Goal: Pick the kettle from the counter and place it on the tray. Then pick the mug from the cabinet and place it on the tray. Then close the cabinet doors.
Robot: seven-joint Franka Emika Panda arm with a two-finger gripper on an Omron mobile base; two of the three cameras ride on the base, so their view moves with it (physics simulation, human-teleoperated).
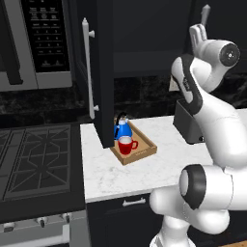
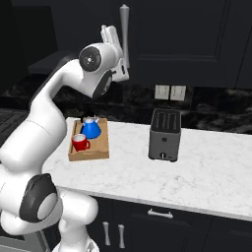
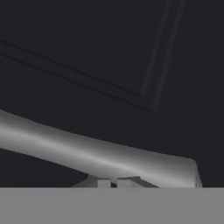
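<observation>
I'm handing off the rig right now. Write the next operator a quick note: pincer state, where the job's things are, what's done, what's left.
Pincer: shut, up against the silver bar handle of the right cabinet door; whether it grips the bar I cannot tell.
Kettle and mug: both on the tray on the counter.
Done: kettle and mug placed.
Left: close the doors. The left cabinet door stands swung out in front of the tray; the right looks nearly shut.

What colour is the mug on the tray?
Red; the mug sits on the tray, clearest in the right base view.
</observation>
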